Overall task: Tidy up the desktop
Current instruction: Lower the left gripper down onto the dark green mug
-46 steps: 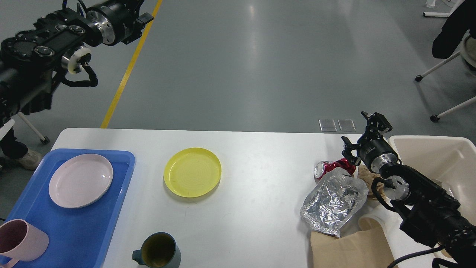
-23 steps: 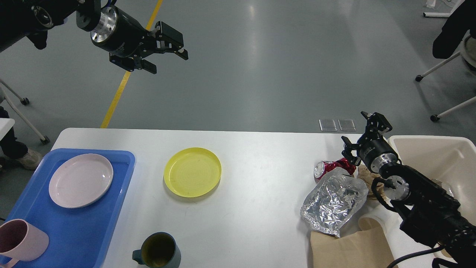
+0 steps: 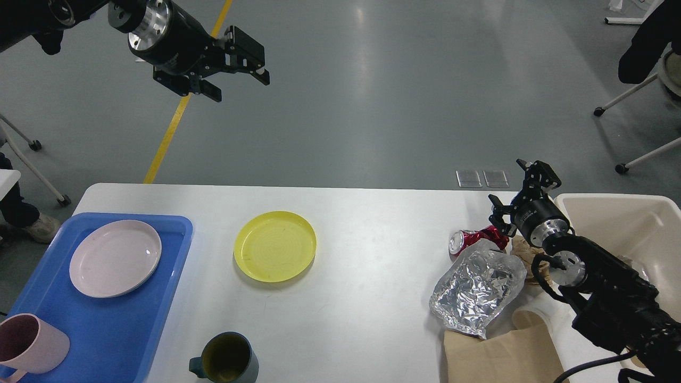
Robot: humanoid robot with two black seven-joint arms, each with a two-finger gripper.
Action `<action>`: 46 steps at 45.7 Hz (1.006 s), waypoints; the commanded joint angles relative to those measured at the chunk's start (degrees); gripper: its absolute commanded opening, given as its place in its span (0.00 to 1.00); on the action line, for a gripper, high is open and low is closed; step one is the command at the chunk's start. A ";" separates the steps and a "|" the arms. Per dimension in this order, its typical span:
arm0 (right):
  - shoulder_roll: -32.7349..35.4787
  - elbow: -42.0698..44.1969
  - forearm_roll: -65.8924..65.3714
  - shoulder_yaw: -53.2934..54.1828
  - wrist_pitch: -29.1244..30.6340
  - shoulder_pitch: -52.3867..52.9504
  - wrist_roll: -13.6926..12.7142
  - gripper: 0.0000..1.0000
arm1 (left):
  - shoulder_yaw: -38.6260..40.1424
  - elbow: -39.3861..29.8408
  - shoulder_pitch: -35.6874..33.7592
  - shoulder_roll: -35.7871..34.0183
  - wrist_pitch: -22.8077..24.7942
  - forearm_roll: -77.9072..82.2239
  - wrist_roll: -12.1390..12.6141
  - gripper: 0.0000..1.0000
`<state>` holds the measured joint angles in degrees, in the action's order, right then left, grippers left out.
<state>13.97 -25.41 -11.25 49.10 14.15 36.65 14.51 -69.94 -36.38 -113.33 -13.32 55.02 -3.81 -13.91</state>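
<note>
The desktop (image 3: 372, 255) is a large white rectangular tabletop with a smooth matte surface and rounded far corners, lying flat and level across the lower half of the view, its far edge running straight from left to right and its near part cut off by the frame.

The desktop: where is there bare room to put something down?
The desktop is bare between the yellow plate and the crushed can, and along its far edge. It is crowded at the right: foil bag, brown paper.

The left hand (image 3: 240, 84) has swung out over the floor — fingers spread, empty.
</note>
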 commanded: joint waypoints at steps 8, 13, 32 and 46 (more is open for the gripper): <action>0.00 0.01 0.00 0.03 0.00 0.00 -0.01 1.00 | -7.66 -18.01 -8.66 8.21 -0.02 5.56 0.20 0.98; 0.00 0.01 0.00 0.03 0.00 0.00 -0.01 1.00 | -8.45 -24.34 -8.75 13.84 -0.02 8.82 0.02 0.98; 0.00 0.01 0.00 -0.06 0.00 0.00 -0.01 1.00 | -8.63 -27.52 6.53 22.99 -0.02 9.09 0.20 0.98; 0.00 0.01 0.00 -0.06 0.00 0.00 -0.01 1.00 | -8.45 -26.20 13.66 23.08 -0.02 9.17 0.29 0.98</action>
<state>13.98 -25.40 -11.25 49.09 14.15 36.65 14.51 -78.33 -62.97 -101.78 9.70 55.00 5.36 -13.63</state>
